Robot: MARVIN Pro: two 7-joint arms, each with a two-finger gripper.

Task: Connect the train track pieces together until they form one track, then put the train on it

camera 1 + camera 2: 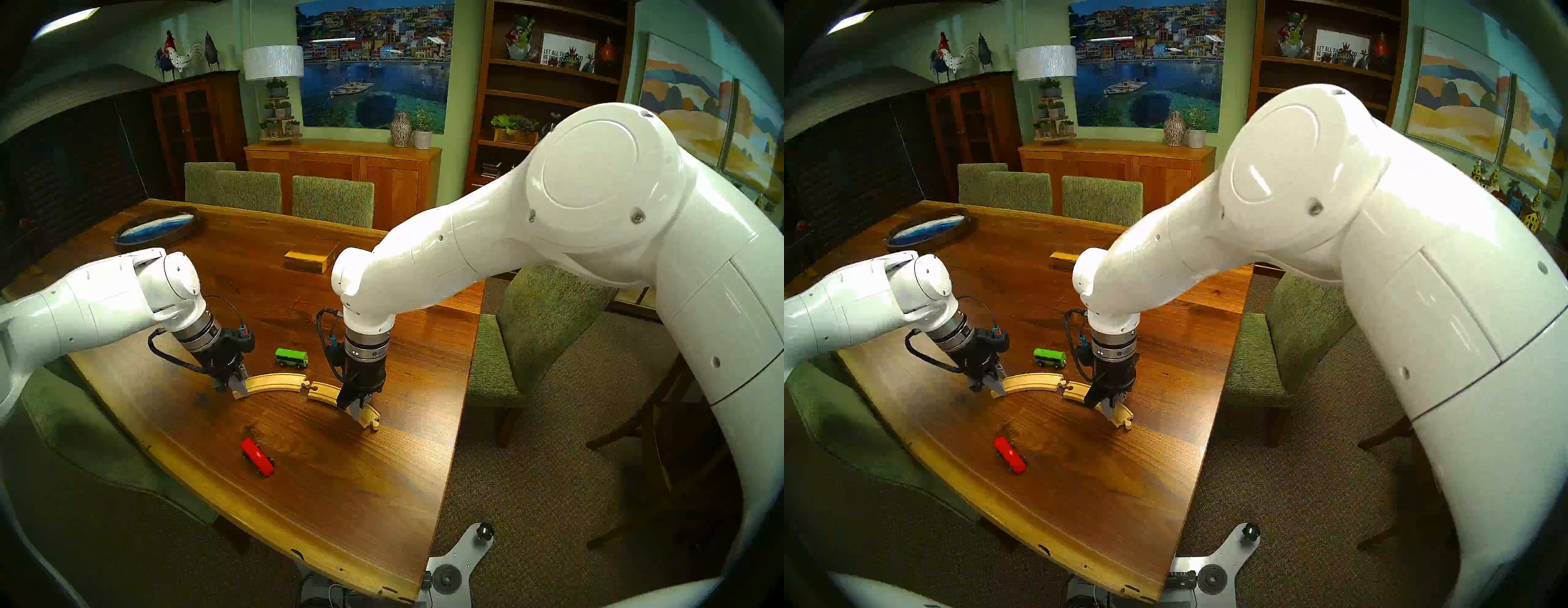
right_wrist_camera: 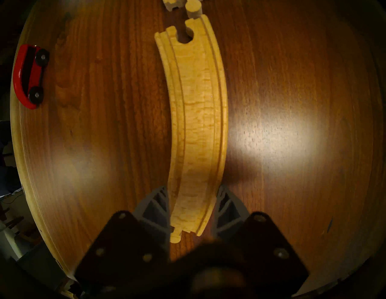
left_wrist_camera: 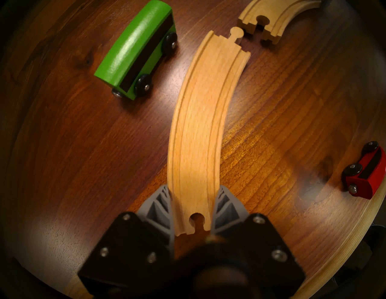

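A: Two curved pieces lay end to end on the surface [image 1: 348, 488], not yet joined. The left pincer [image 3: 193, 200] was clamped across the socket end of the left piece [image 3: 198, 117], and the right pincer [image 2: 193, 200] was clamped across the peg end of the right piece [image 2: 196, 117].

B: So how should the joining have gone?

A: From the left wrist view the round peg [image 3: 236, 32] sat just beside the socket [image 3: 262, 20], off to one side and not lined up. My judgement: hold one piece flat and still, swing the other until peg and socket faced squarely, then slide it in along the surface. Pushing at an angle would likely have jammed the peg on the socket's lips.

B: And the feel of the parts?

A: Pale, smooth wood with twin grooves; stiff, so it would not flex to forgive a bad angle. The surface was dark, glossy wood, probably slippery, hence both grips mattered.

B: Was the peg touching the socket?

A: Hard to tell; the right wrist view was dim at that edge.

B: The train?

A: The green car [image 1: 291, 358] stood behind the pieces, the glossy red car [image 1: 257, 457] in front, both off them, on black wheels.
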